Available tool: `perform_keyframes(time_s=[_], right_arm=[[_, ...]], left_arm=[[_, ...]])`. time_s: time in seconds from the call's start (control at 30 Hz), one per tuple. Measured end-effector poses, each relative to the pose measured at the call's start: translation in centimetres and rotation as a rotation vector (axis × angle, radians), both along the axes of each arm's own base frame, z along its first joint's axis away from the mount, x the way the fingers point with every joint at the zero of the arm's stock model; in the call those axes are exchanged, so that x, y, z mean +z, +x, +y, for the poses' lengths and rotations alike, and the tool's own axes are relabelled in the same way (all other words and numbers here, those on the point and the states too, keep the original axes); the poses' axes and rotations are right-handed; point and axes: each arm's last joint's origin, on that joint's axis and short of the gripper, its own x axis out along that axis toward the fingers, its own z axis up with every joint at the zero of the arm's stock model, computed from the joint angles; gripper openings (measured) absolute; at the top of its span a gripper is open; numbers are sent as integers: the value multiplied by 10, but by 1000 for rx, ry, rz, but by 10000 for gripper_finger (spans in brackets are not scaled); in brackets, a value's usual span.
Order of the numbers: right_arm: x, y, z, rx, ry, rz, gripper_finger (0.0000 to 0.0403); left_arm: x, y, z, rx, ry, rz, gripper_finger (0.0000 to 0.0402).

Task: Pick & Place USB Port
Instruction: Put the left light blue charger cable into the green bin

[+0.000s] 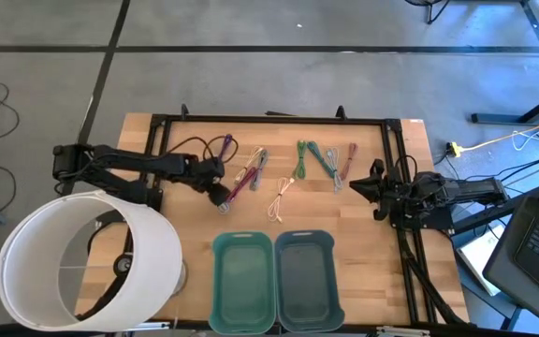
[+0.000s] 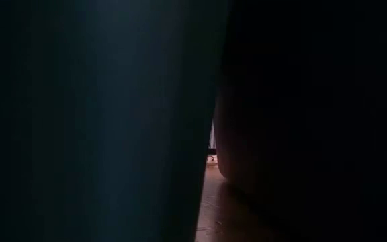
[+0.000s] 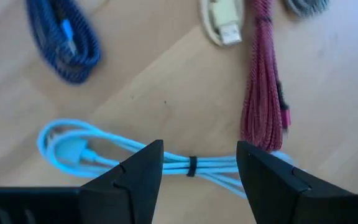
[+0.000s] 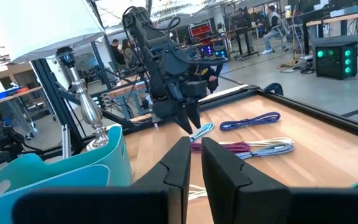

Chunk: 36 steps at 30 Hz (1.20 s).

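A: High view: left gripper over the cables; right gripper parked at the table's right side, fingers nearly together, empty.

B: Left wrist view?

A: Jaws spread, straddling the light-blue cable, not pinching yet. Red cable lies just beside it, so it could snag too.
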Motion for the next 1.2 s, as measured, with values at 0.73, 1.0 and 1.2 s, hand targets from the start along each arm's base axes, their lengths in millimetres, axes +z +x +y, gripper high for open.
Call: perform_keyframes(time_s=[0.73, 1.0, 1.2], right_arm=[[-10, 0, 0, 0, -16, 102, 44], [-10, 0, 0, 0, -18, 108, 44], [-10, 0, 0, 0, -17, 102, 44]], left_arm=[[-8, -8, -1, 442, -92, 55, 198], [-34, -3, 1, 472, -102, 130, 198], [-35, -5, 0, 457, -25, 154, 147]])
